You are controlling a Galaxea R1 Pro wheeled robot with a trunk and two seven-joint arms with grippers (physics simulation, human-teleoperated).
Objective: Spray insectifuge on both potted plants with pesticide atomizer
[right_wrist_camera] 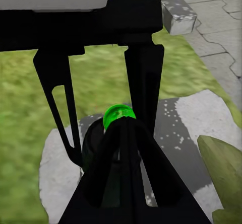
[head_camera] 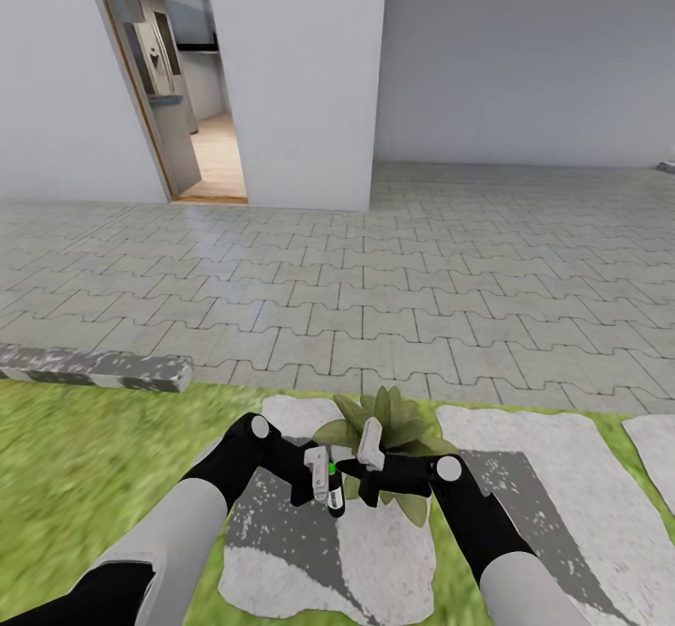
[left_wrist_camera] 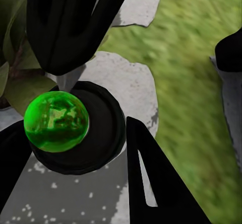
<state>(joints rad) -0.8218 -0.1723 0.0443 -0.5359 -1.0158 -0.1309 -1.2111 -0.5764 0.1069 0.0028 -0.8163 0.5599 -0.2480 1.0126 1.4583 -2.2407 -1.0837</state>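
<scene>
Both arms are meeting low over a grey stepping stone (head_camera: 309, 551) set in the lawn (head_camera: 84, 476). The left gripper (head_camera: 323, 487) is clamping the atomizer (head_camera: 333, 497), its fingers (left_wrist_camera: 151, 183) pressing either side of the black end with the green dot showing. The right gripper (head_camera: 367, 465) is hanging just beside it; its fingers are together. A potted plant (head_camera: 389, 420) is sitting right behind the two grippers. Beyond, grey paving (head_camera: 422, 289) is running up to a white wall (head_camera: 300, 73) with an open doorway (head_camera: 183, 82).
</scene>
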